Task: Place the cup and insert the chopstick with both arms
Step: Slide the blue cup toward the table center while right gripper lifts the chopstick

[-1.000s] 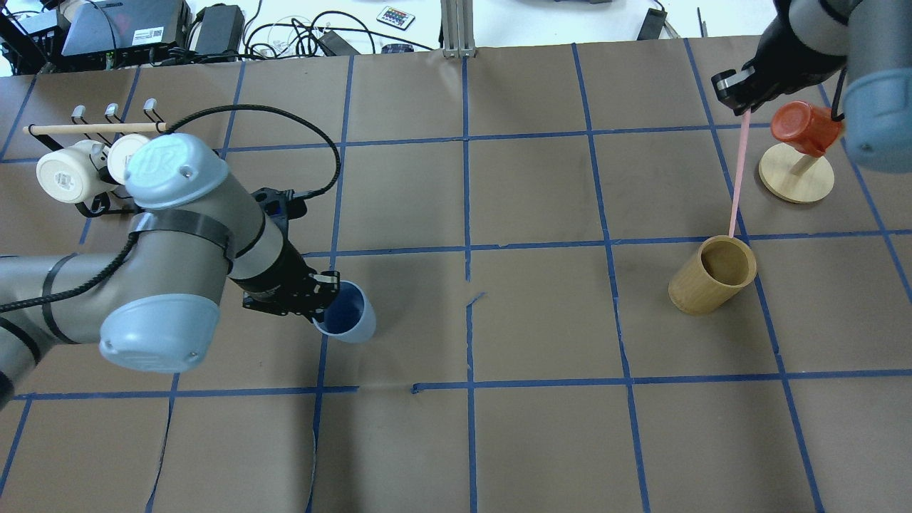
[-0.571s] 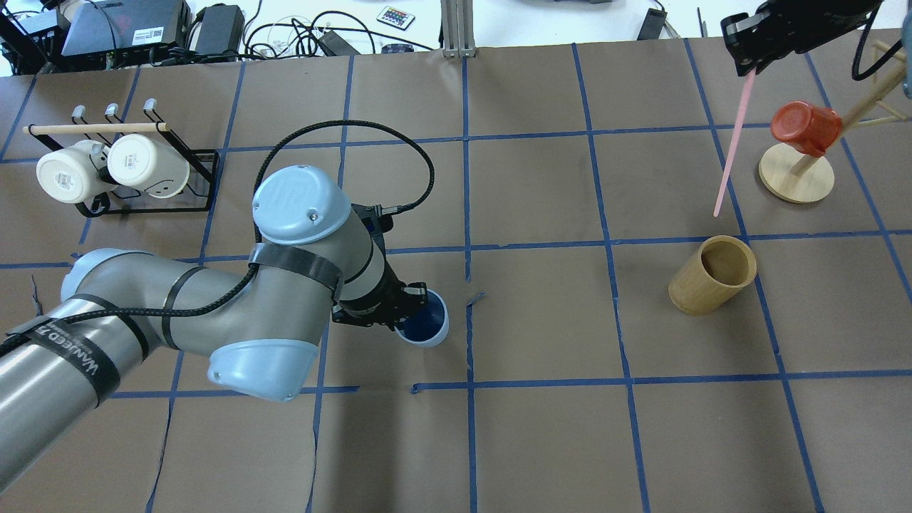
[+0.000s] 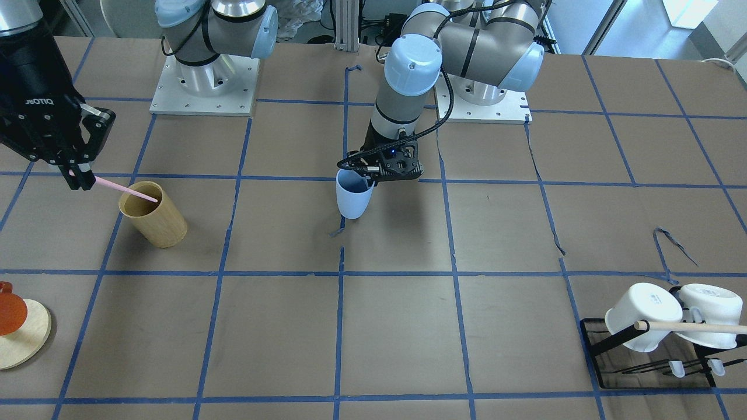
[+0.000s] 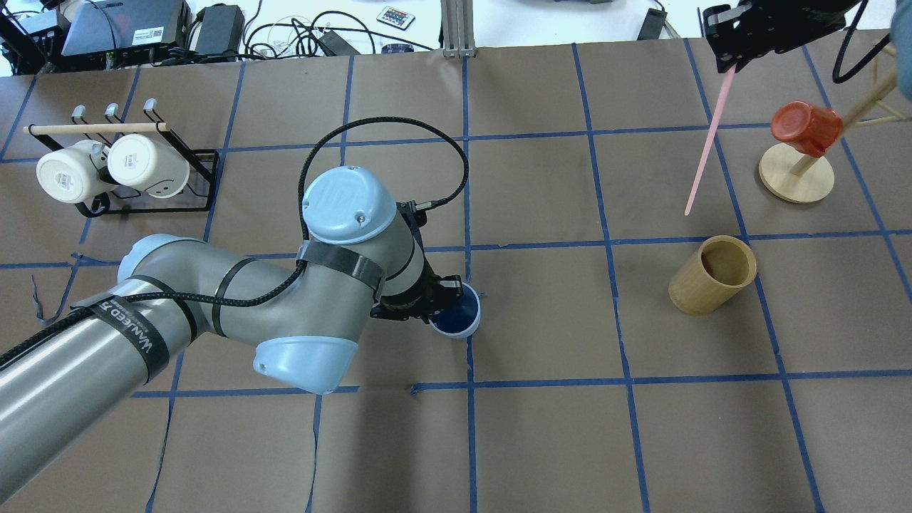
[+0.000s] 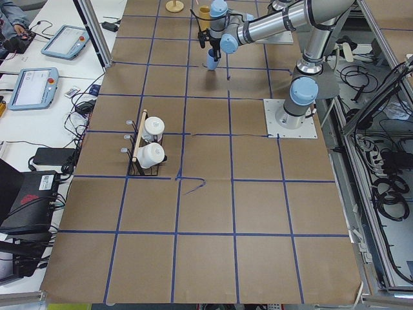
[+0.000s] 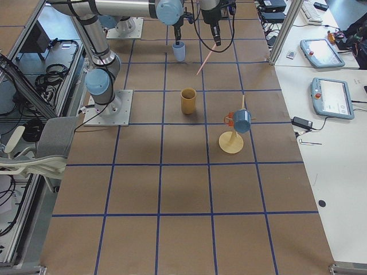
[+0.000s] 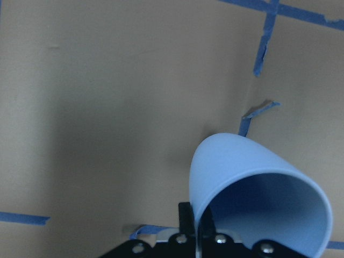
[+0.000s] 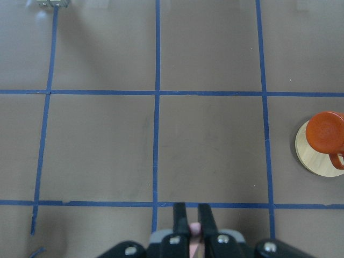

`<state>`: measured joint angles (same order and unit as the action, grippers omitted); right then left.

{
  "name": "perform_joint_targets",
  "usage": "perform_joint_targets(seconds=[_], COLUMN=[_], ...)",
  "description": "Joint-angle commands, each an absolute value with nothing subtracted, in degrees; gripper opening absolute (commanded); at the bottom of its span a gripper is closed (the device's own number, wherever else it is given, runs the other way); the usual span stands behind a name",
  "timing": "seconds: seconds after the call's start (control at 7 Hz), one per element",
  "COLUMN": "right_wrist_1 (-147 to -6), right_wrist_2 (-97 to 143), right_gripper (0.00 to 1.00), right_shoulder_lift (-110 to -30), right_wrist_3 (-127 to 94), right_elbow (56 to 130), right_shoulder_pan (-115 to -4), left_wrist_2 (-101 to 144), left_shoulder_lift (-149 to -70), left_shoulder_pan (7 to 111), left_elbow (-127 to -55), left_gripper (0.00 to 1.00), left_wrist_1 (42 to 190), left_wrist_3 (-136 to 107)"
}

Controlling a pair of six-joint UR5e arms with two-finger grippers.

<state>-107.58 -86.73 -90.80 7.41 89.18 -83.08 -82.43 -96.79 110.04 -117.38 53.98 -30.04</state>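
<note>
The light blue cup [image 4: 457, 317] stands upright near the table's middle, by a tape crossing. My left gripper [image 4: 438, 303] is shut on its rim, one finger inside and one outside, as the left wrist view [image 7: 258, 204] shows. I cannot tell whether the cup's base touches the table [image 3: 310, 200]. My right gripper [image 4: 728, 60] is shut on the top end of a pale pink chopstick [image 4: 707, 142], which hangs slanted in the air. Its tip is above and beside the tan wooden cylinder [image 4: 712, 274], outside it. The front view shows the same grip [image 3: 76, 175].
A black rack with two white mugs [image 4: 114, 167] and a wooden rod stands at the far left. A red mug [image 4: 805, 128] hangs on a wooden stand with a round base at the far right. Cables and devices lie beyond the far edge.
My left arm carried the cup rightward to the table's middle, and the cup stayed upright. My right gripper lifted the chopstick a little higher.
</note>
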Motion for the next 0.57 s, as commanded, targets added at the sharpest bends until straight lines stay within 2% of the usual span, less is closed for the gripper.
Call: perform_joint_targets(seconds=[0.0, 0.29, 0.43], right_wrist_1=[-107.75, -107.75, -107.84], right_wrist_2=[-86.66, -86.57, -86.31], right_gripper=[0.0, 0.0, 0.0], right_shoulder_lift=[-90.53, -90.61, -90.53], right_wrist_3=[6.33, 5.55, 4.23], right_elbow=[89.3, 89.3, 89.3], right_shoulder_pan=[-83.85, -84.46, -85.86], left_wrist_2=[-82.88, -82.97, -82.88], left_shoulder_lift=[-97.64, -97.91, -96.78], left_shoulder_pan=[110.83, 110.83, 110.66], left_elbow=[-116.72, -116.72, -116.46], left_gripper=[0.17, 0.39, 0.55], left_wrist_1=[54.14, 53.97, 53.53], left_wrist_3=[-29.89, -29.71, -28.92])
